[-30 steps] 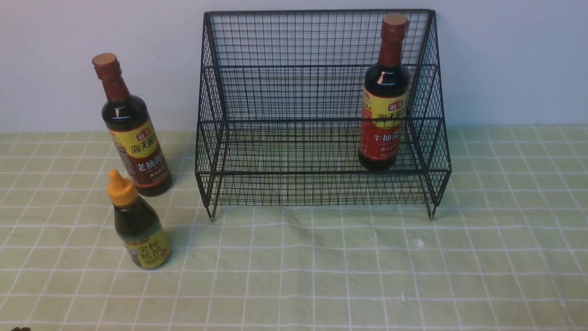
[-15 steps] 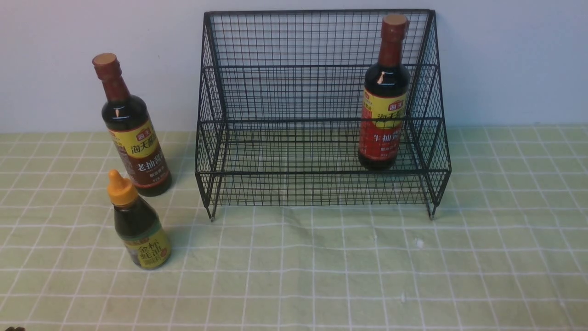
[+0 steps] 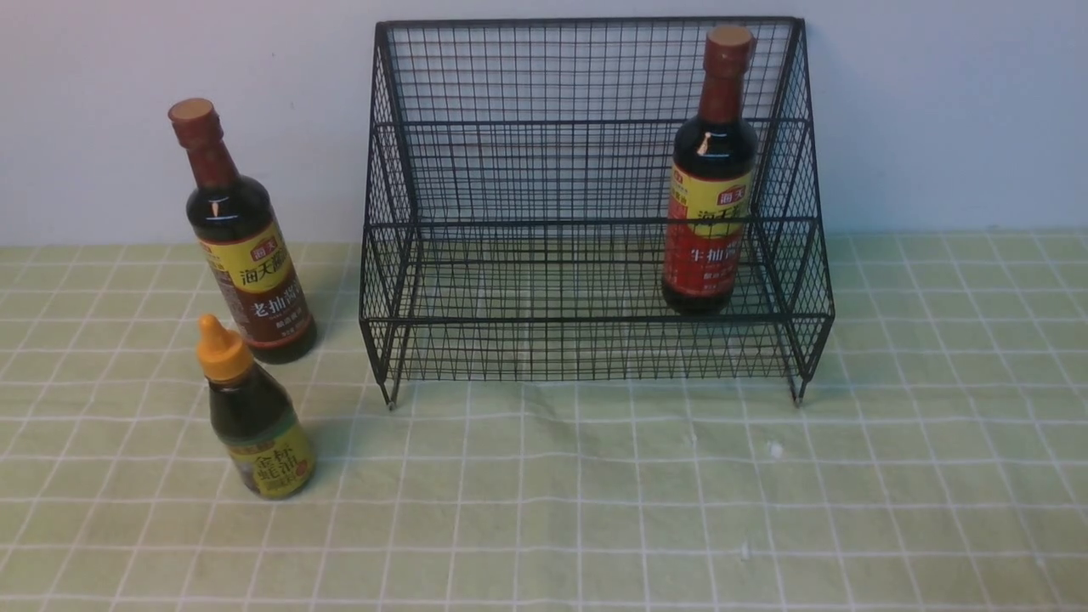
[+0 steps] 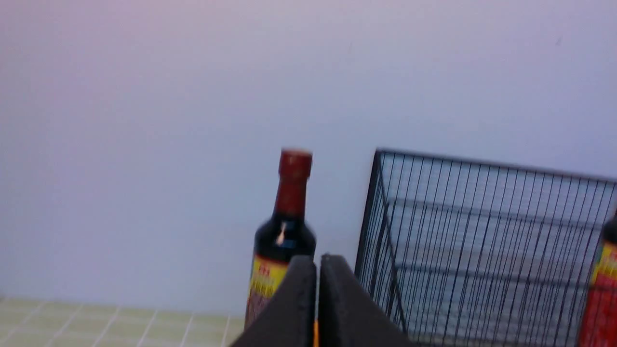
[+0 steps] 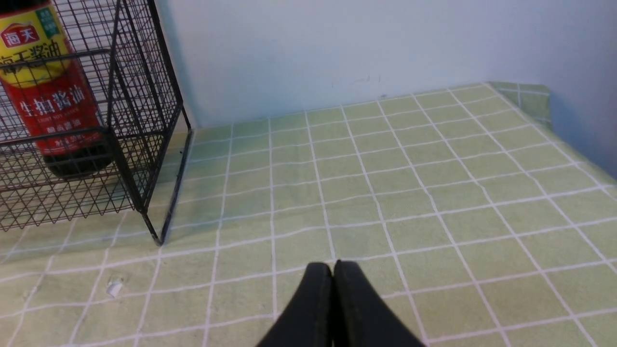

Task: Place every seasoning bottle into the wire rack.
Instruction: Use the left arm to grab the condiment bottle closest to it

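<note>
**Left gripper**: fingers pressed flat together, nothing held. It is out of the front view. In the left wrist view the tall brown-label bottle stands straight beyond the fingertips, upright, long axis vertical, cap uppermost. The closed tips line up just beside its body. A sliver of orange shows low in the seam between the fingers. It may be the short bottle's cap, but too little shows to be sure.

**Right gripper**: fingers closed tight, empty. It points over bare tablecloth, off the right end of the rack.

**Short orange-capped bottle**: upright on the cloth, left of the rack, near and in front of the tall brown-label bottle.

**Wire rack**: centre, backed against the wall. The red-label bottle stands upright inside at its right end; which tier cannot be told.

**Governing relation**: both bottles outside the rack lie on the robot's left, so the left arm looks the nearer. Both stand vertical, so a grasp would likely need the fingers parted first and brought in level across the body or neck. The rack lies to the right of both bottles.
</note>
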